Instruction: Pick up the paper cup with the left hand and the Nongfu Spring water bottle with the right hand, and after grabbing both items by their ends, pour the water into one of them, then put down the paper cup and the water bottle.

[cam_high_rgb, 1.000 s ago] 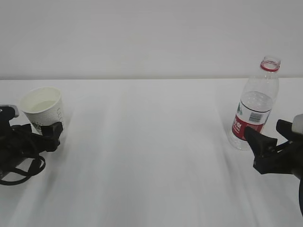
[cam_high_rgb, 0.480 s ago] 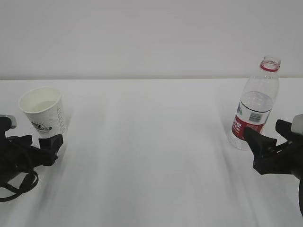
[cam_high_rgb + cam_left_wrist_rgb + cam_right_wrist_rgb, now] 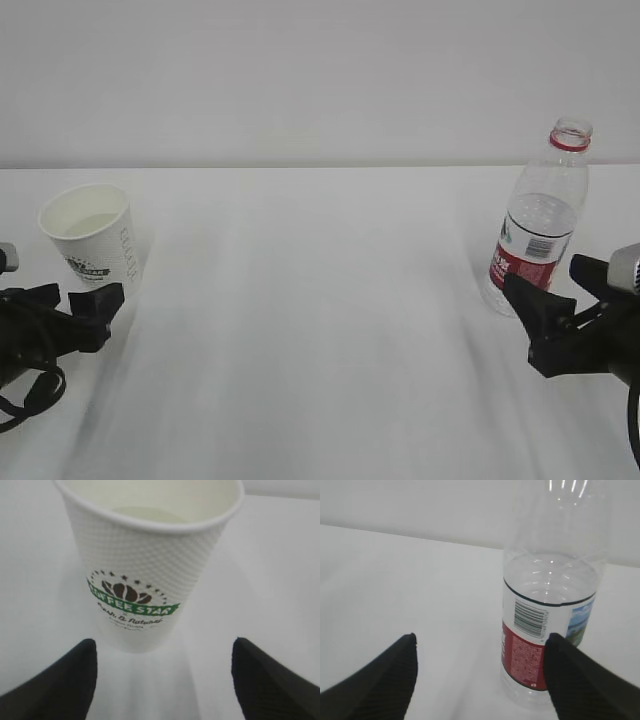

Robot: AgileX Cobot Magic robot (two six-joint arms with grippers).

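Note:
The white paper cup (image 3: 92, 235) stands upright at the far left, and a pale liquid surface shows inside it. My left gripper (image 3: 80, 297) is open just in front of it, apart from it. In the left wrist view the cup (image 3: 150, 580), with its green and brown logo, stands beyond the open gripper (image 3: 163, 645). The uncapped water bottle (image 3: 540, 230) stands upright at the right. My right gripper (image 3: 548, 278) is open low in front of it. In the right wrist view the bottle (image 3: 550, 620) is just beyond the right finger of that gripper (image 3: 481, 639); nothing lies between its fingers.
A white tabletop (image 3: 320, 330) stretches between the cup and the bottle. A plain white wall (image 3: 320, 80) rises behind its far edge. Black cables loop under the left arm at the near left corner.
The left gripper drew back toward the near left; the cup still stands upright. The right gripper shifted slightly left. The bottle has not moved.

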